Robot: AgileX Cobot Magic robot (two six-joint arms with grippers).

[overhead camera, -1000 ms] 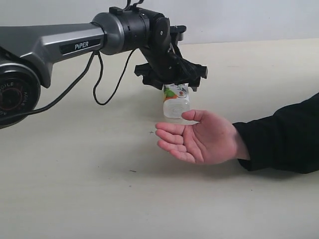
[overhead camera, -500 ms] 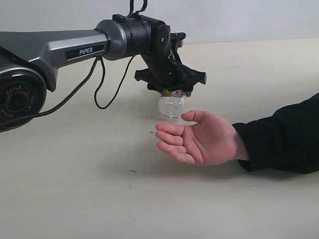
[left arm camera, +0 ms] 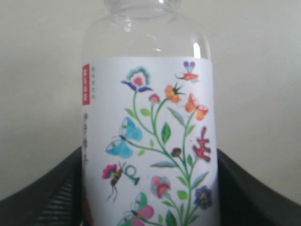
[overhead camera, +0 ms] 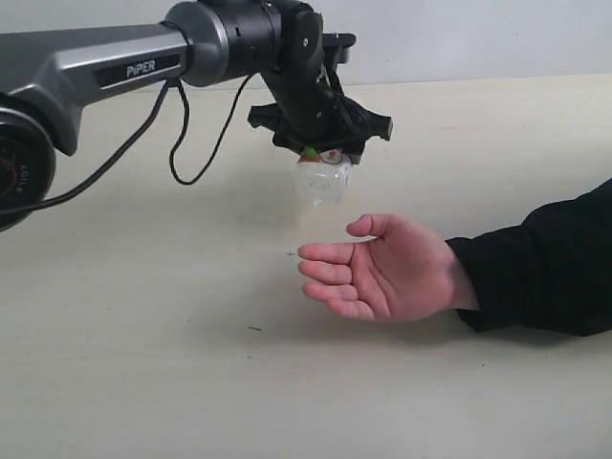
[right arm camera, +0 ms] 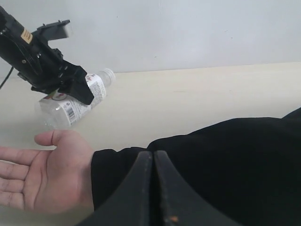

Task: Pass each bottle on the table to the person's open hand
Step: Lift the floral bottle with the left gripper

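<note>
Bottle [overhead camera: 323, 182], clear and likely light and slick, hangs upper-centre above the hand [overhead camera: 387, 268]. Our left gripper [overhead camera: 323, 155] pinches its labelled middle, while our right gripper [right arm camera: 154, 188] has its jaws pressed together.

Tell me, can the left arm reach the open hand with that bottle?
Probably yes. The left tool holds the bottle in the air just beyond the open hand, whose palm is empty. Nothing lies between them.
</note>
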